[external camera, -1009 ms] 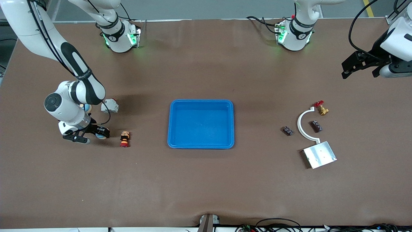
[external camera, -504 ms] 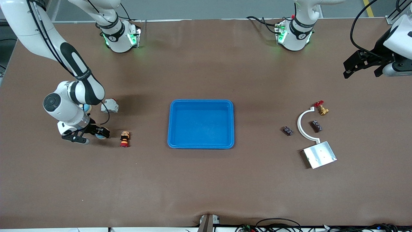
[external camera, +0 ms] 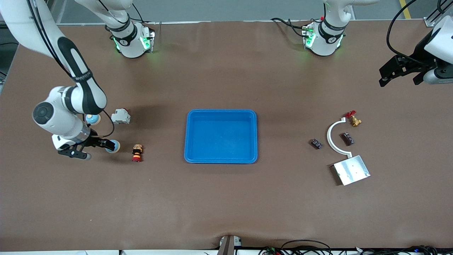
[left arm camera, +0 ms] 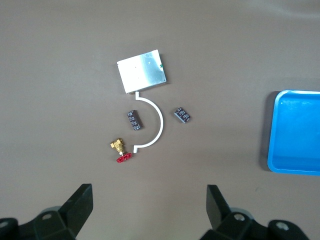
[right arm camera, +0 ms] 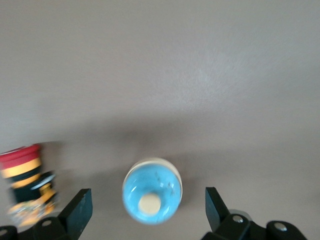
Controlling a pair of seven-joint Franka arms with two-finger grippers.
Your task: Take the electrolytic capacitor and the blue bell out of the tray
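A blue bell (external camera: 113, 146) with a cream button sits on the table toward the right arm's end; in the right wrist view the bell (right arm camera: 152, 197) lies between the spread fingers, no longer held. My right gripper (external camera: 91, 148) is open just above it. A second blue bell (external camera: 92, 119) shows partly under the right arm. Two small dark parts (external camera: 316, 143) (external camera: 347, 138), possibly capacitors, lie toward the left arm's end, also seen as dark parts (left arm camera: 182, 115) in the left wrist view. My left gripper (external camera: 398, 72) hangs open and empty, high over the table's end (left arm camera: 149, 205).
A blue tray (external camera: 189, 136) stands empty mid-table. A red-and-yellow button (external camera: 137, 152) and a grey-white block (external camera: 120, 116) lie near the bells. A brass valve (external camera: 354, 119), white arc (external camera: 331, 136) and metal box (external camera: 351, 170) surround the dark parts.
My right gripper has opened, letting go of the blue bell, and risen almost straight up. The left gripper has shifted only slightly.
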